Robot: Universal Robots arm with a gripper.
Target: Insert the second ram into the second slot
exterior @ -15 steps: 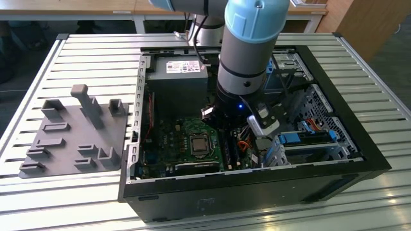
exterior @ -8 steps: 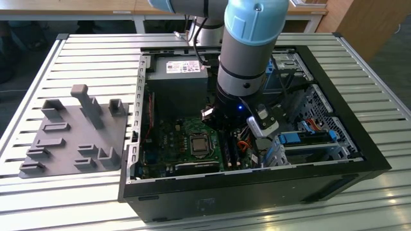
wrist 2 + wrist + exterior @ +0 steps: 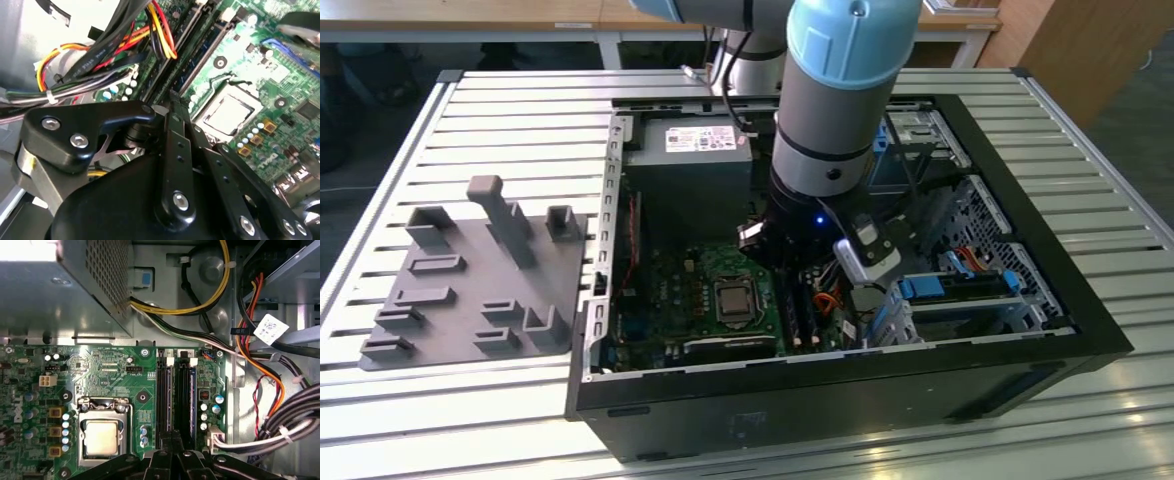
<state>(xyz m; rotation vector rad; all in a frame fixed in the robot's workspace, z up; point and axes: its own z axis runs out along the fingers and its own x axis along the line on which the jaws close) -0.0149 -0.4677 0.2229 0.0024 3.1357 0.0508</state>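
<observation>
My gripper (image 3: 172, 440) hangs low inside the open computer case (image 3: 1067, 330), right over the two memory slots (image 3: 165, 395) beside the processor socket (image 3: 102, 436). Its fingertips (image 3: 172, 102) stand together with nothing visible between them. A thin dark-blue ram stick (image 3: 190, 390) sits edge-up in the slot nearer the cable bundle; it also shows as a dark-blue strip (image 3: 200, 65) in the second wrist view. I cannot tell whether this is the second ram, or whether the neighbouring slot holds a stick. In the exterior view the slots show just below the gripper.
Bundles of black, yellow, red and orange cables (image 3: 270, 390) run close beside the slots. The power supply box (image 3: 687, 160) fills the case's far corner, with blue drive-bay clips (image 3: 927, 288) on the exterior view's right. A grey fixture tray (image 3: 467, 280) lies on the slatted table outside the case.
</observation>
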